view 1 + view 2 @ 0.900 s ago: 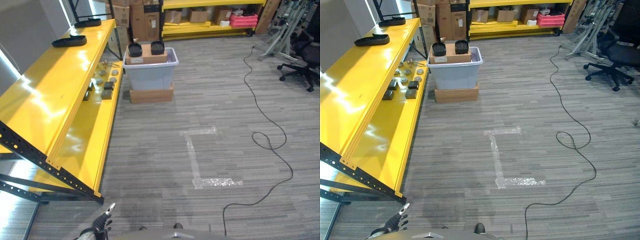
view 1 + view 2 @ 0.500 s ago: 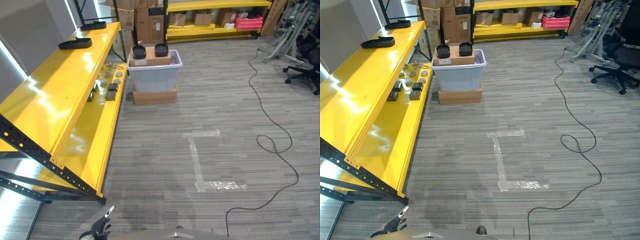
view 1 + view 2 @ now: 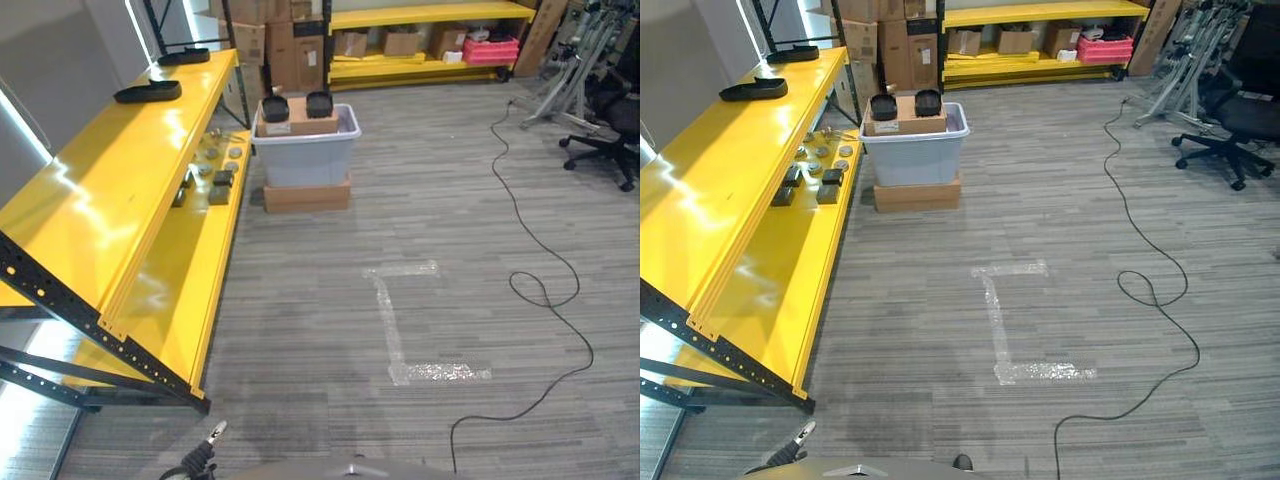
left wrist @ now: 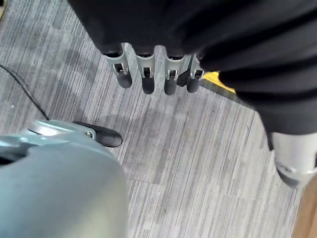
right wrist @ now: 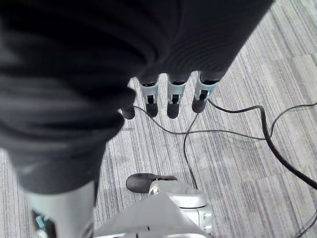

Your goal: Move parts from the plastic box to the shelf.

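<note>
You've got the plastic box [image 3: 305, 148], grey-blue, far ahead on the floor, sitting on a flat cardboard box [image 3: 306, 193], just beside the end of the yellow shelf [image 3: 110, 190]. Inside the bin: a brown carton [image 3: 300, 115] w/ two black parts [image 3: 275, 102] on top, side by side. Lower shelf level near the bin has several small parts [image 3: 215, 178], dark blocks + round metal bits. Upper level has two black trays [image 3: 148, 93] at the far end. Left hand [image 4: 148, 74]: fingers straight, hanging over carpet, holding nothing; you can see a fingertip of it at the bottom edge of the head view [image 3: 205, 450]. Right hand [image 5: 171, 96]: same, fingers relaxed/straight, empty, over carpet. Both hands well apart from bin + shelf. Tape marks [image 3: 400, 320] on floor mid-room, office chair [image 3: 610, 120] far right
</note>
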